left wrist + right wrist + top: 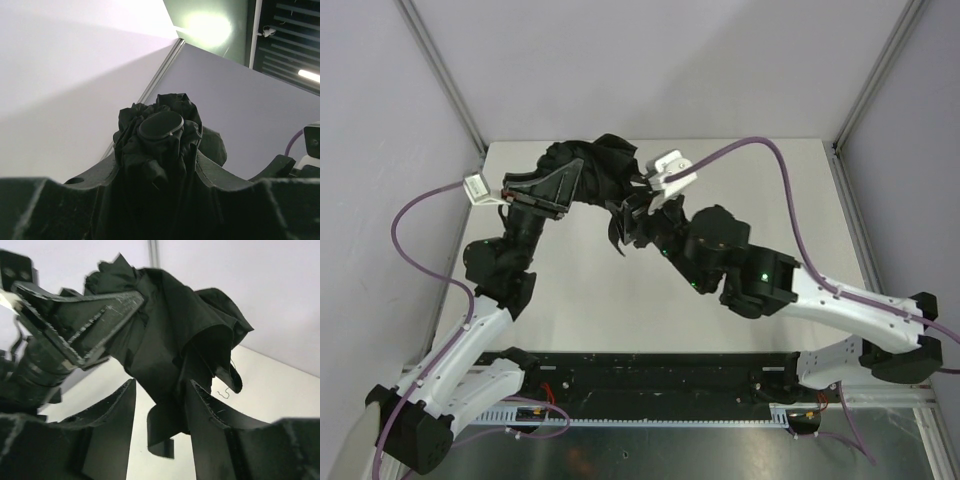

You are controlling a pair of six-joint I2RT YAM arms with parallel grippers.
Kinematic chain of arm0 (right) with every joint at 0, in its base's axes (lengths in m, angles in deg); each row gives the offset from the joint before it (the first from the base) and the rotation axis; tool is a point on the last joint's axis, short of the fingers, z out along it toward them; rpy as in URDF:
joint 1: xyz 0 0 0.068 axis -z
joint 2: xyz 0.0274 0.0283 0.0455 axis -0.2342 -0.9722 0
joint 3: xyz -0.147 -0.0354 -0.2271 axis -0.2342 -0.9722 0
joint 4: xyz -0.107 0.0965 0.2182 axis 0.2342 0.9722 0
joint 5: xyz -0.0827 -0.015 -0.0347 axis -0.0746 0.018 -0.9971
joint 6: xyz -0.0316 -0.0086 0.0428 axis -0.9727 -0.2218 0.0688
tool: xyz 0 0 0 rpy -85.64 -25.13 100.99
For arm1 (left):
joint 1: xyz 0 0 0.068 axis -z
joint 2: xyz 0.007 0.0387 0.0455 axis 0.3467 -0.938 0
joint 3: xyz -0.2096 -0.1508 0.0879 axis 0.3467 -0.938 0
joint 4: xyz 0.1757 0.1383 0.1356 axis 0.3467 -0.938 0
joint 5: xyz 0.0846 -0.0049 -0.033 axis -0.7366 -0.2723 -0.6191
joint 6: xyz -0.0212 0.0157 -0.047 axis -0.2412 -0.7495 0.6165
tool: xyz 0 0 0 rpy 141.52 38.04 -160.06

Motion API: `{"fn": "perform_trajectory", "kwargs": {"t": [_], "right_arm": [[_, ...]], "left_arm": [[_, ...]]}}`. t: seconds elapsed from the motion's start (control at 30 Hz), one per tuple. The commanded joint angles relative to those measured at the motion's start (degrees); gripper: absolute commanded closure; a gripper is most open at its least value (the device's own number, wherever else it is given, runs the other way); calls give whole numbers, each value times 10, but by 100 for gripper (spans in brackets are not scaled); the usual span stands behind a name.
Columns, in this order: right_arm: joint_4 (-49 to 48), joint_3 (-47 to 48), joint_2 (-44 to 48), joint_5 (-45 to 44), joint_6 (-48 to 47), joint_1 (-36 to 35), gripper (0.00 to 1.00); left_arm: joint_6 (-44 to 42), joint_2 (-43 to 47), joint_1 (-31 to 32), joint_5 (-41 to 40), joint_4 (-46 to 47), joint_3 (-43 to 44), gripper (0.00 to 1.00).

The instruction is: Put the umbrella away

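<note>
Umbrella is bunched up in the upper centre of the top view, held above the table between the two arms.

Left gripper has it, coming in from frame left. In the left wrist view the folded fabric is packed tight between both fingers, jaws about half apart and filled by the bundle. Round black cap sticks out past the fingertips at the centre of that frame, crumpled canopy around it.

Right gripper is at the lower right edge of the bundle. Its jaws are part open and not clamped on anything. In the right wrist view a loose flap of canopy hangs down between them. The frame-right finger is touching or just beside the fabric. The frame-left finger stands apart from it, with table showing through the gap.

Can't make out the shaft or strap in the folds.
</note>
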Motion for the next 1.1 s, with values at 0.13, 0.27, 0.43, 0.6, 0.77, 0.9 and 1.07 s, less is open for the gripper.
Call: {"fn": "perform_trajectory", "kwargs": {"t": [0.13,0.27,0.43,0.6,0.77,0.9,1.07], "right_arm": [[34,37,-24,-17,15,47,70],[34,26,-17,-3,28,56,78],[30,8,0,13,38,68,73],[38,7,10,59,67,85,95],[32,4,34,191,167,116,100],[-57,-27,44,345,318,158,100],[-240,-47,3,496,494,182,100]], "left_arm": [[-6,20,-2,9,26,4,100],[-3,24,-2,12,26,3,100],[9,24,-2,20,26,1,100],[16,26,-2,22,26,-1,100],[10,19,-2,-4,34,-5,100],[2,3,-1,-47,80,-17,100],[-21,-36,19,-88,134,-8,100]]}}
